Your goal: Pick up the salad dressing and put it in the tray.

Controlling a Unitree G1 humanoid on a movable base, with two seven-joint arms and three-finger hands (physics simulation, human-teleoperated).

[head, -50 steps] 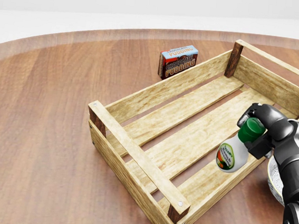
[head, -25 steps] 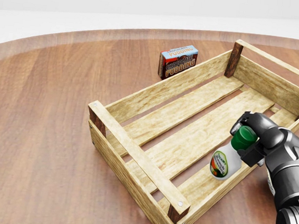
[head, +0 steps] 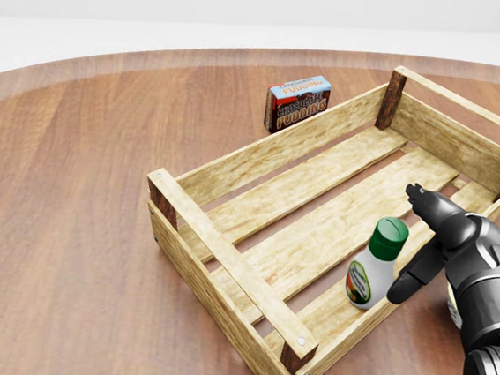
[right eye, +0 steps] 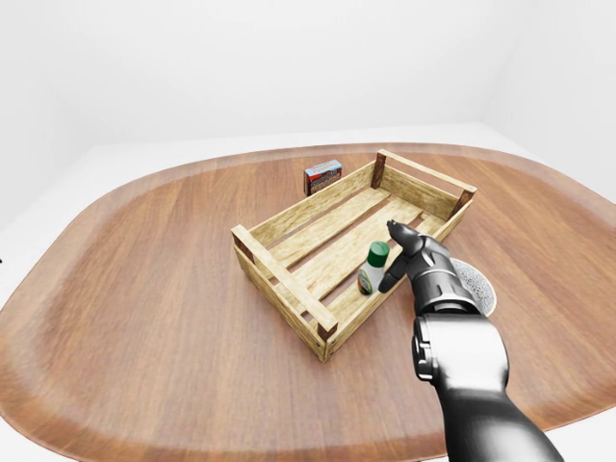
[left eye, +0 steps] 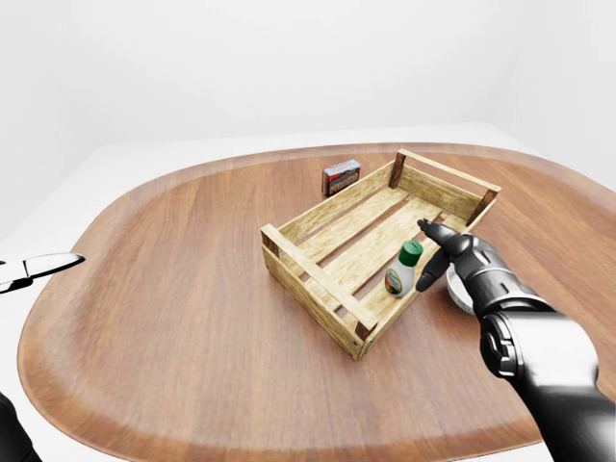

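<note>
The salad dressing bottle [head: 371, 272], white with a green cap, stands upright inside the wooden slatted tray [head: 225, 260], close to the tray's right-hand wall in the head view. My right hand [head: 413, 243] is just right of the bottle, open, with one finger stretched out above the cap and the thumb pointing down beside the bottle's body. No finger closes round the bottle. Of my left hand only a finger shows, at the left edge of the left-eye view; a dark bit of arm [left eye: 8, 435] sits in the bottom left corner of the left-eye view.
A chocolate pudding box [head: 298, 102] stands on the round wooden table [left eye: 173, 289] just beyond the tray's upper left wall. A pale bowl [right eye: 478, 287] sits on the table right of the tray, partly hidden by my right forearm.
My right hand lowered the bottle into the tray, then let go: its fingers have spread open and the bottle now stands upright on the slats by itself.
</note>
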